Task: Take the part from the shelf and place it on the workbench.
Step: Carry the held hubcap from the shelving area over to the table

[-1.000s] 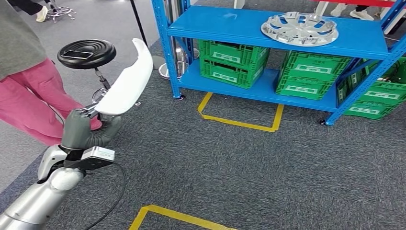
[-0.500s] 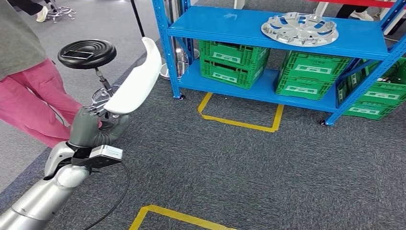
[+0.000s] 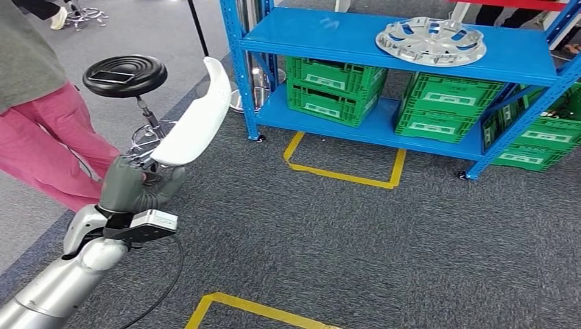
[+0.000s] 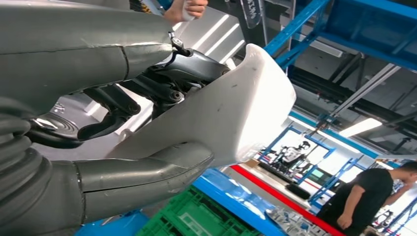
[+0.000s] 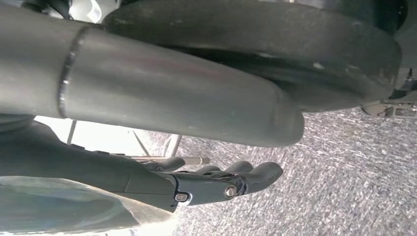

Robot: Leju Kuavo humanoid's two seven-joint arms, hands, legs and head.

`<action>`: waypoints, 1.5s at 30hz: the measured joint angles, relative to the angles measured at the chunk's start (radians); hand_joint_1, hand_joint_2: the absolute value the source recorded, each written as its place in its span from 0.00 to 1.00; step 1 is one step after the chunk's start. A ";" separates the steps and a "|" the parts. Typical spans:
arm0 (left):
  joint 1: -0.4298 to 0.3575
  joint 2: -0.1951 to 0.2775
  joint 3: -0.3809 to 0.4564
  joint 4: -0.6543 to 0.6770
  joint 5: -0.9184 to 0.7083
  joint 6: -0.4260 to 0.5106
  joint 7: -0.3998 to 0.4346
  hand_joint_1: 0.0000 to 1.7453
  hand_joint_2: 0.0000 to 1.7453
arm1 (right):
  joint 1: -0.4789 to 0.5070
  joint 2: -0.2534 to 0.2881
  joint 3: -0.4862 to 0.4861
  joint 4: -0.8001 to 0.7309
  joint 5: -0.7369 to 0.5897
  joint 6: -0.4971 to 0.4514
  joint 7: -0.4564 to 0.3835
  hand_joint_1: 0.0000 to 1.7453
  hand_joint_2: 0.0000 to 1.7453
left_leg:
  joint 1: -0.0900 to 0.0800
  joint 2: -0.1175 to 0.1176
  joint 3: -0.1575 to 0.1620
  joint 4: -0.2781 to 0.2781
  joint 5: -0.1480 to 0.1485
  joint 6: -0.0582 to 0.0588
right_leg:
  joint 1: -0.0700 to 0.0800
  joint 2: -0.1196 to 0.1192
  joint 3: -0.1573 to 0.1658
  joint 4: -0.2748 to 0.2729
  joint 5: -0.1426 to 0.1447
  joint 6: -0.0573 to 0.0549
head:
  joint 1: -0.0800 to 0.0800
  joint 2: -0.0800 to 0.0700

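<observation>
A long, curved white part [image 3: 195, 116] stands tilted above the grey carpet at the left, its upper end pointing toward the shelf. My left hand [image 3: 133, 186] grips its lower end. Up close, the white part [image 4: 221, 113] lies between the thumb and the darker fingers of my left hand [image 4: 142, 172]. My right hand [image 5: 162, 93] hangs over the carpet with its fingers stretched out, apart from the thumb and holding nothing.
A blue shelf [image 3: 397, 51] stands ahead with a silver wheel cover [image 3: 430, 41] on top and green crates [image 3: 334, 82] below. A black stool [image 3: 125, 75] and a person in pink trousers [image 3: 48, 144] are at the left. Yellow tape lines [image 3: 342, 175] mark the carpet.
My left hand has carried the white part a little to the right, toward the shelf. The person and the stool have stayed put.
</observation>
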 joint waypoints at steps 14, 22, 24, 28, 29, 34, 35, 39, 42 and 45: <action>0.020 0.006 0.001 0.001 -0.003 0.007 -0.001 1.00 1.00 | 0.001 0.000 0.014 0.003 0.000 -0.013 -0.004 0.00 0.00 | 0.012 -0.077 -0.037 -0.014 0.044 0.000 | -0.010 0.046 -0.006 0.059 -0.056 0.016 | 0.003 0.000; 0.014 0.011 0.001 0.001 -0.006 0.006 -0.001 1.00 1.00 | 0.005 0.001 0.017 0.004 0.002 -0.007 -0.005 0.00 0.00 | 0.009 -0.027 -0.102 0.125 -0.036 -0.038 | -0.007 -0.012 0.016 0.008 -0.017 -0.032 | -0.016 0.000; 0.015 0.010 0.000 0.003 -0.006 0.006 -0.001 1.00 1.00 | 0.009 0.001 0.020 0.004 0.002 -0.006 -0.006 0.00 0.00 | 0.012 -0.007 -0.144 0.259 -0.101 -0.042 | -0.003 -0.038 0.011 0.009 -0.015 -0.034 | -0.018 0.000; 0.014 0.009 0.000 0.006 -0.008 0.006 -0.001 1.00 1.00 | 0.008 0.001 0.022 0.006 0.002 -0.006 -0.006 0.00 0.00 | 0.008 0.025 -0.054 0.151 -0.051 -0.027 | 0.003 -0.090 0.014 0.009 -0.019 -0.031 | -0.018 0.000; 0.012 0.009 0.000 0.006 -0.009 0.006 -0.001 1.00 1.00 | 0.006 0.001 0.022 0.006 0.002 -0.006 -0.006 0.00 0.00 | 0.000 0.053 -0.017 0.085 -0.035 -0.018 | 0.007 -0.101 0.015 0.010 -0.021 -0.028 | -0.018 0.000; 0.008 0.009 0.001 0.006 -0.010 0.007 -0.001 1.00 1.00 | 0.000 0.001 0.026 0.006 0.005 -0.006 -0.005 0.00 0.00 | -0.014 0.058 0.016 0.003 -0.024 0.014 | 0.014 -0.136 0.020 0.008 -0.035 -0.006 | -0.016 0.000; 0.007 0.009 0.001 0.006 -0.011 0.007 -0.002 1.00 1.00 | -0.001 0.001 0.028 0.006 0.006 -0.006 -0.004 0.00 0.00 | -0.010 0.045 0.016 -0.001 -0.021 0.019 | 0.012 -0.109 0.014 0.024 -0.049 0.000 | -0.014 0.000; 0.001 0.005 -0.001 0.007 -0.012 0.007 -0.002 1.00 1.00 | 0.002 0.001 0.030 0.007 0.010 -0.006 -0.001 0.00 0.00 | -0.001 -0.008 0.009 -0.006 -0.012 0.032 | 0.004 -0.003 -0.102 0.255 -0.157 0.010 | -0.007 0.000; 0.004 0.004 -0.001 0.009 -0.012 0.007 -0.003 1.00 1.00 | 0.004 0.000 0.031 0.008 0.012 -0.006 0.000 0.00 0.00 | -0.002 -0.056 0.007 -0.005 -0.008 0.031 | 0.004 0.008 -0.112 0.246 -0.108 0.006 | -0.008 0.000; 0.004 0.003 -0.001 0.009 -0.012 0.008 -0.004 1.00 1.00 | 0.002 0.000 0.036 0.009 0.014 -0.006 -0.001 0.00 0.00 | -0.003 -0.096 0.002 0.002 -0.004 0.022 | -0.001 0.073 -0.030 0.052 -0.015 -0.004 | -0.008 0.000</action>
